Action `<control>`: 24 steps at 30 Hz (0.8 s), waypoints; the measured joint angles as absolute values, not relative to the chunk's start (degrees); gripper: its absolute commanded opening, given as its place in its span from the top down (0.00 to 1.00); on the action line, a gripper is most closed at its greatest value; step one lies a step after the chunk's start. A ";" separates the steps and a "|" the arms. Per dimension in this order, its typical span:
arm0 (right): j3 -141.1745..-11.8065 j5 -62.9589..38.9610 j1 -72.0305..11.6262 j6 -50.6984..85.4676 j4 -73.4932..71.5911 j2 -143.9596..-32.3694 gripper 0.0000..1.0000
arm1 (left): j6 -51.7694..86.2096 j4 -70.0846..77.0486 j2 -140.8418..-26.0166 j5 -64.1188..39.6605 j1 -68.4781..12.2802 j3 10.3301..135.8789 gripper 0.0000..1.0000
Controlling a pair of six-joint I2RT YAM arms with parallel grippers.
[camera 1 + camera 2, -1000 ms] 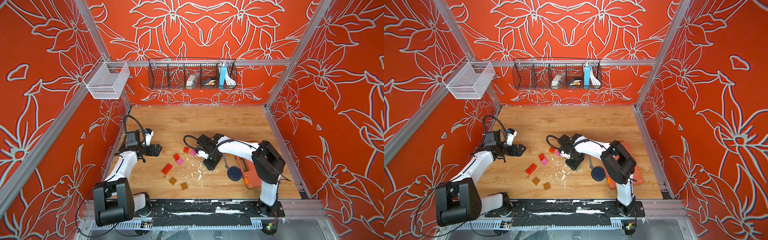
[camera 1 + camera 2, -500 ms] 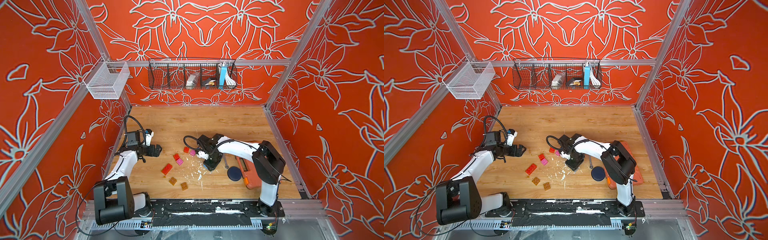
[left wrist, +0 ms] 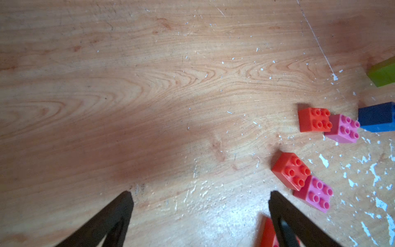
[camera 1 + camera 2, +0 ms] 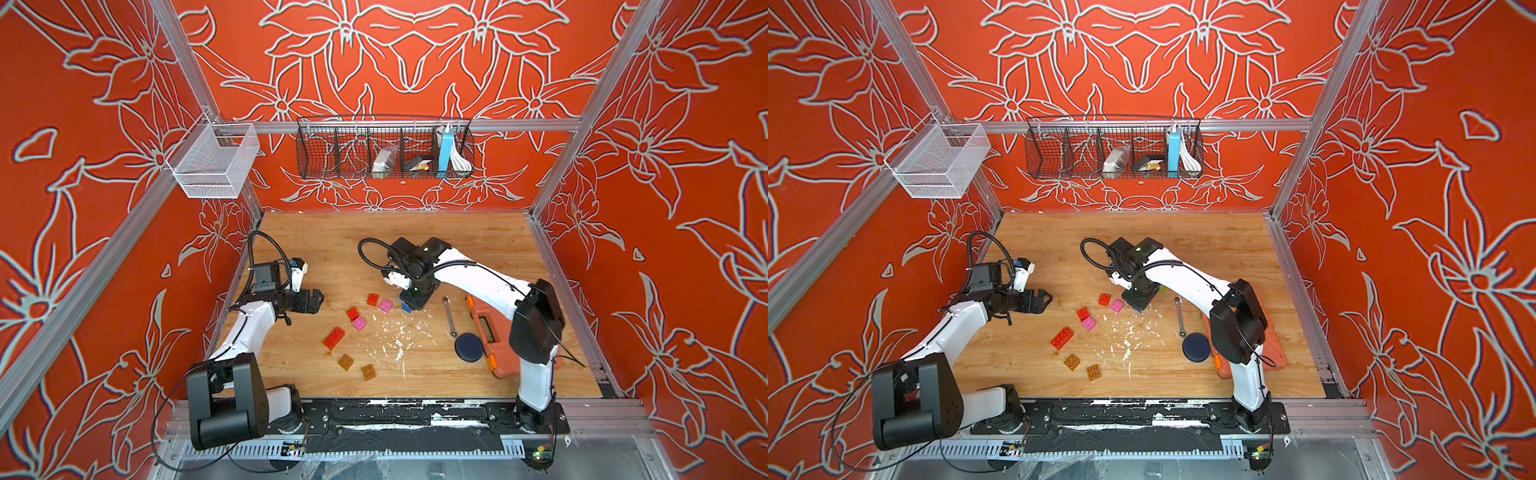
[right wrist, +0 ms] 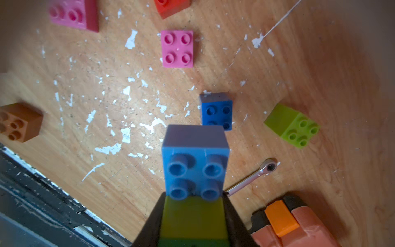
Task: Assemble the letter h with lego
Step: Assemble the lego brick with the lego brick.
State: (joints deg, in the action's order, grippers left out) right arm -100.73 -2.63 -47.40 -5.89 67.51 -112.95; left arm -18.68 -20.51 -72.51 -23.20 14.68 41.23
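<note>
My right gripper (image 5: 193, 198) is shut on a short lego stack, its jaws pressing a lime brick (image 5: 193, 218) that has a blue brick (image 5: 195, 162) on its outer end. In both top views it (image 4: 415, 301) (image 4: 1139, 301) hangs over the middle of the table. Below it lie a dark blue brick (image 5: 217, 112), a lime brick (image 5: 292, 126) and a pink one (image 5: 177, 48). Left of it are red (image 4: 372, 299) (image 4: 353, 313) and pink (image 4: 385, 305) squares, a long red brick (image 4: 333, 337) and two amber ones (image 4: 345, 362). My left gripper (image 4: 311, 300) (image 3: 199, 196) stands open, nothing in it, left of the bricks.
A small wrench (image 4: 449, 316), a dark round disc (image 4: 469, 347) and the orange tool case (image 4: 488, 332) lie under my right arm. Wire baskets (image 4: 384, 149) (image 4: 214, 164) hang on the walls. White flecks mark the wooden table (image 4: 415, 241).
My right gripper's jaws have closed in on the stack, and the gripper has shifted slightly toward the back. The left arm has barely moved.
</note>
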 measured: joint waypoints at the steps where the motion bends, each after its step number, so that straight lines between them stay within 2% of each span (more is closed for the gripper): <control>1: -101.89 -2.46 -47.16 -6.44 67.85 -114.37 0.67 | -18.68 -20.51 -72.51 -23.22 14.68 41.23 0.00; 10: -110.72 -1.43 -46.63 -9.26 71.59 -123.37 0.69 | -18.68 -20.51 -72.51 -23.22 14.68 41.23 0.00; 24: -111.74 -1.54 -45.36 -10.11 73.01 -125.62 0.70 | -18.68 -20.51 -72.51 -23.22 14.68 41.23 0.00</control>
